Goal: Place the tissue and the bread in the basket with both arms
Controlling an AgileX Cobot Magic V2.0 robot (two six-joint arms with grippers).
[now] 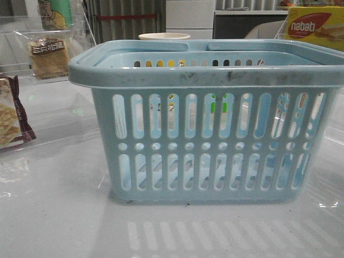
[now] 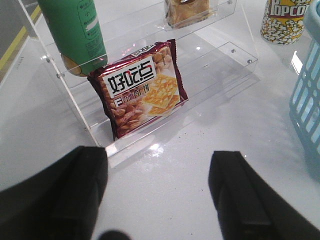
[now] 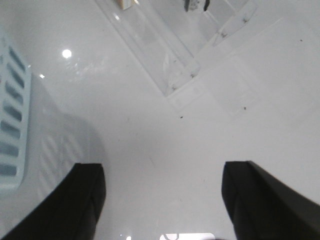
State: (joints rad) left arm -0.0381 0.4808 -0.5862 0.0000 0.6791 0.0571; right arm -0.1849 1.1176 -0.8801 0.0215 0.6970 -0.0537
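Observation:
The light-blue basket (image 1: pixel 215 145) stands in the middle of the table; its wall also shows in the left wrist view (image 2: pixel 307 100) and the right wrist view (image 3: pixel 12 115). The bread (image 1: pixel 48 54), in clear wrap with a dark label, stands on the upper step of a clear shelf at the far left; its lower edge shows in the left wrist view (image 2: pixel 187 11). My left gripper (image 2: pixel 157 195) is open and empty over bare table before that shelf. My right gripper (image 3: pixel 162 200) is open and empty over bare table beside the basket. A small dark scrap (image 3: pixel 195 4) lies on the right shelf; I cannot tell if it is the tissue.
A maroon-edged cracker bag (image 2: pixel 140 87) leans on the left shelf's lower step under a green bottle (image 2: pixel 75 30). A popcorn cup (image 2: pixel 285 20) stands behind the basket. A yellow-red nabati box (image 1: pixel 314 27) sits at the far right. A clear acrylic shelf (image 3: pixel 190 55) lies ahead of the right gripper.

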